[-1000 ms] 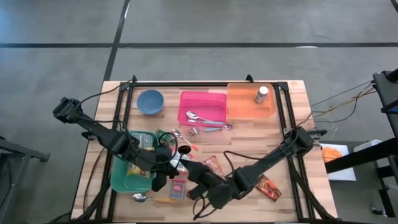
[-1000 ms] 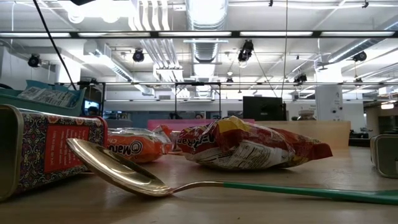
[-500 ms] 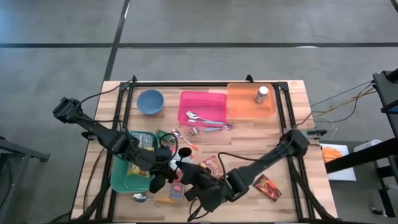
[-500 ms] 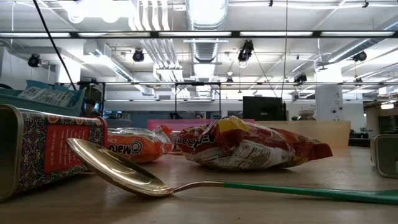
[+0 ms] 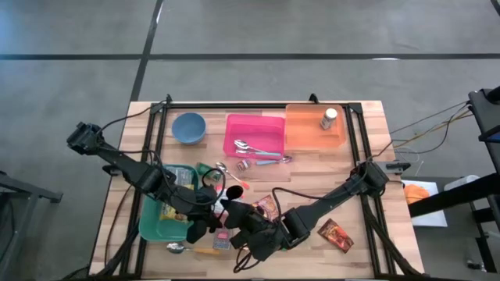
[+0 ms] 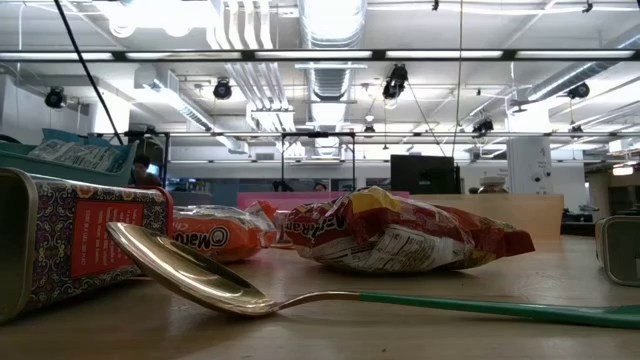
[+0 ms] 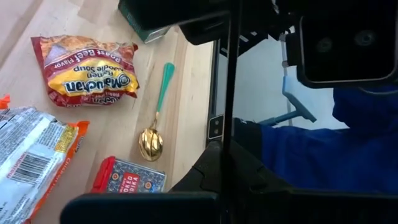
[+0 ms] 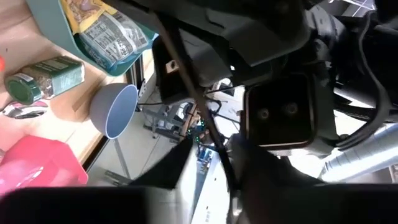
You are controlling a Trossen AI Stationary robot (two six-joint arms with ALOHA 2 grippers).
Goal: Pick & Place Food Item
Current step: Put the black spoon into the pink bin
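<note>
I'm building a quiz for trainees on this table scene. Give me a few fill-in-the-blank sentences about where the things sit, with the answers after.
1. The small jar stands in the ______ bin.
2. The blue bowl sits beside the ______ bin.
3. The gold spoon has a ______ handle.
4. A packet lies in the ______ tray.

Missing words: orange; pink; green; teal
</note>
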